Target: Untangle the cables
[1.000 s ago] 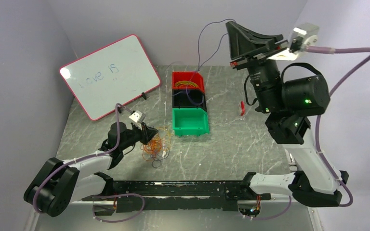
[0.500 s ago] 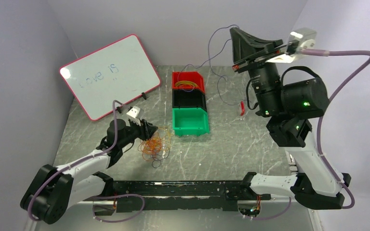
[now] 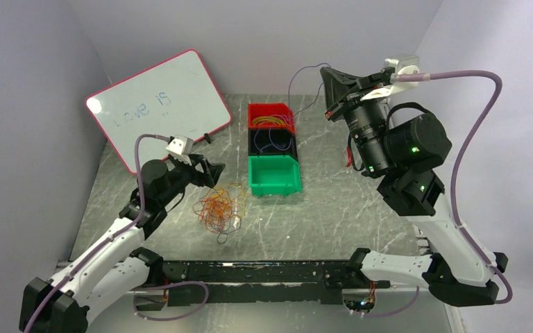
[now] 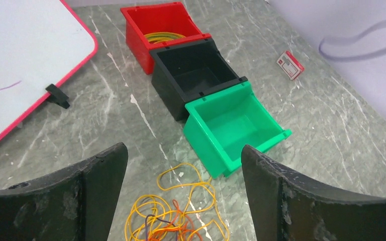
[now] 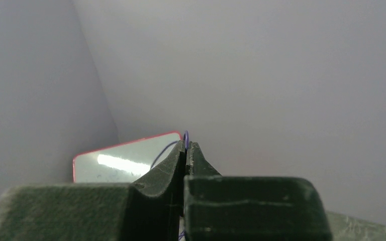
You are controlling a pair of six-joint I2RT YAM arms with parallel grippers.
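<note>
The left claw (image 4: 183, 155) is hanging wide open with nothing between its fingers. Just below and in front of it, the loose clump of thread-fine orange, yellow and reddish wire loops (image 4: 173, 218) is lying on the grey marbled tabletop (image 4: 331, 115), with a dark strand running through it. That clump is looking knotted, so I'm judging most of the sorting work to be sitting right there.

Beyond the left claw, three plastic bins are lining up. The green bin (image 4: 231, 125) is closest and showing a bare floor, and the black bin (image 4: 198, 70) is next. The red bin (image 4: 153, 22) is farthest, with a yellow wire coil (image 4: 166, 36) resting inside, so one colour seems filed.

The right claw (image 5: 187, 145) is up high with its jaws pinched tight on a thin purple wire (image 5: 185, 134). That strand is drooping away below the claw towards the black bin, and whether its tail has settled inside I cannot tell.

So my reading is one colour binned, one strand in the air being delivered, and the orange, yellow and red loops awaiting separation, with the open left claw well placed above them.
</note>
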